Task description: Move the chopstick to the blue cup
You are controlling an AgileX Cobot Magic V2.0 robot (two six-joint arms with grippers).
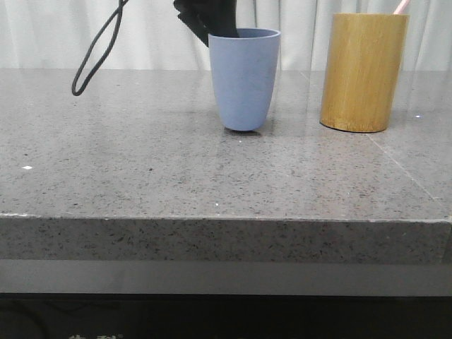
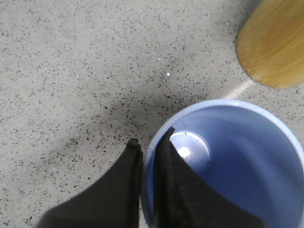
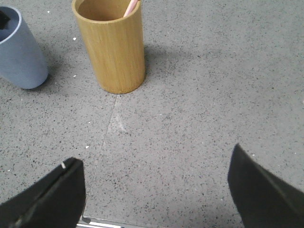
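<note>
The blue cup (image 1: 244, 78) stands mid-table; it also shows in the left wrist view (image 2: 247, 156) and the right wrist view (image 3: 19, 52). My left gripper (image 1: 212, 28) is shut on its far-left rim, one finger inside the cup and one outside (image 2: 151, 137). The cup is empty inside. A pale pink chopstick (image 1: 401, 7) pokes out of the yellow-brown bamboo holder (image 1: 364, 70) to the cup's right; its tip shows in the right wrist view (image 3: 131, 7). My right gripper (image 3: 154, 159) is open and empty, above bare table on the near side of the holder (image 3: 111, 47).
A black cable loop (image 1: 92, 56) hangs from the left arm over the table's left part. The grey speckled table (image 1: 141, 176) has its front edge close to the camera. The bamboo holder's side (image 2: 275, 42) stands near the blue cup.
</note>
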